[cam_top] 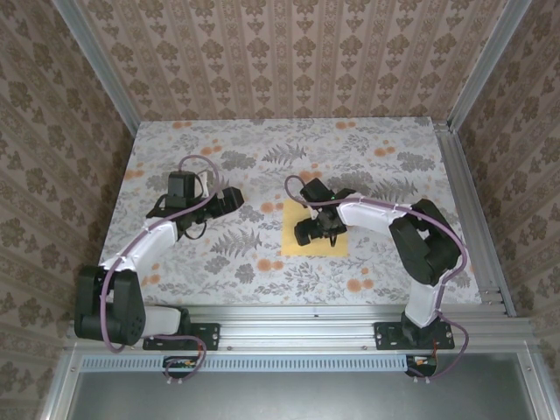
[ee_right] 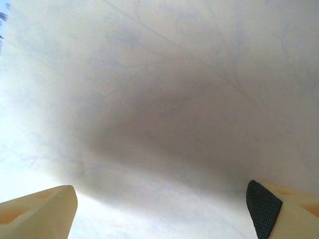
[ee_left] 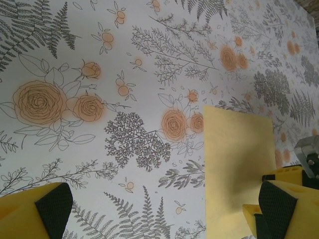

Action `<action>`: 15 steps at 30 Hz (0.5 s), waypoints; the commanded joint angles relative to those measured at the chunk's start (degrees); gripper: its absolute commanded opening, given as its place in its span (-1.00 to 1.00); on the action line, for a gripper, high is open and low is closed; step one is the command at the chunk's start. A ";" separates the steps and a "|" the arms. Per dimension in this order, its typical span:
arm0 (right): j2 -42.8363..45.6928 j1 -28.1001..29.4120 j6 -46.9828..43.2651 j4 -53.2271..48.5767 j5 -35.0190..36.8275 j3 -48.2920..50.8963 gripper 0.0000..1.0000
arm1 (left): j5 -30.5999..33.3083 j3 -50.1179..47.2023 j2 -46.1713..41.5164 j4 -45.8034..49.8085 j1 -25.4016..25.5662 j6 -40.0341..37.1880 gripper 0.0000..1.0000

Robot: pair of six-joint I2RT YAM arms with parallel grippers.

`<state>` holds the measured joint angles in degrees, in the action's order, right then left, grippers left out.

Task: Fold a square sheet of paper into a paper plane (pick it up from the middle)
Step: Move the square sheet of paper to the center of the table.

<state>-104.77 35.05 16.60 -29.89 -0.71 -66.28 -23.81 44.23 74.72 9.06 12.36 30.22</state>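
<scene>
you're at the opening step: lifting the square sheet of paper (cam_top: 338, 247) from its middle. it lies flat and unfolded on the desk (cam_top: 219, 262). your right gripper (cam_top: 308, 232) sits low over the sheet's centre, fingers (ee_right: 45, 209) spread, grasping nothing. your left gripper (cam_top: 232, 199) hovers off the sheet's left edge, fingers (ee_left: 52, 206) released too. next, i'd judge, press down and pinch gently so the thin paper buckles up between the fingers rather than sliding.

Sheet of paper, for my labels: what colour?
The sheet is plain pale yellow, clearest from the left wrist.
</scene>
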 commanded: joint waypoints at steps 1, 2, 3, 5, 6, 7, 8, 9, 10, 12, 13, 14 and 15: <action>3.70 0.02 0.40 -3.16 1.21 -3.54 0.82 | 0.85 0.85 -1.60 1.70 0.86 -0.42 1.00; 3.78 0.04 2.64 -5.16 3.49 -4.68 0.83 | 0.96 0.95 -1.60 1.82 0.95 -0.42 1.00; 3.78 0.02 6.24 -7.48 6.18 -5.75 0.83 | 1.03 0.95 -1.66 1.90 1.00 -0.43 1.00; 3.86 0.02 13.66 -10.07 8.02 -6.75 0.85 | 1.13 0.83 -1.55 1.96 1.05 -0.42 1.00; 4.07 0.09 17.80 -9.90 7.27 -6.46 0.87 | 1.14 0.72 -1.46 1.88 1.09 -0.42 1.00; 4.45 0.32 21.40 -8.75 6.47 -5.80 0.88 | 1.07 0.75 -1.34 1.80 1.17 -0.32 1.00; 4.77 0.58 24.08 -7.64 6.57 -5.12 0.87 | 1.01 0.77 -1.23 1.75 1.15 -0.32 1.00; 5.10 0.79 27.10 -6.37 7.45 -4.41 0.87 | 0.84 0.88 -1.01 1.75 1.17 -0.31 1.00; 5.27 0.90 29.04 -4.95 7.67 -3.78 0.87 | 0.64 1.03 -0.81 1.67 1.17 -0.33 1.00; 4.25 0.97 30.03 -5.39 9.99 -4.74 0.87 | 0.20 1.22 -0.50 1.41 1.26 -0.40 1.00; 3.01 0.99 29.58 -6.64 11.25 -6.13 0.88 | -0.06 1.44 -0.30 1.56 1.26 -0.63 1.00; 1.73 0.99 29.48 -7.77 12.38 -7.42 0.90 | -0.18 1.76 -0.15 1.76 1.26 -0.90 1.00; 0.54 0.99 29.77 -8.78 13.36 -8.69 0.91 | -0.18 1.93 0.12 2.07 1.26 -1.26 1.00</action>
<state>-101.71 35.68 41.67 -35.46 7.70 -72.12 -23.35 44.36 74.52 10.11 13.21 30.22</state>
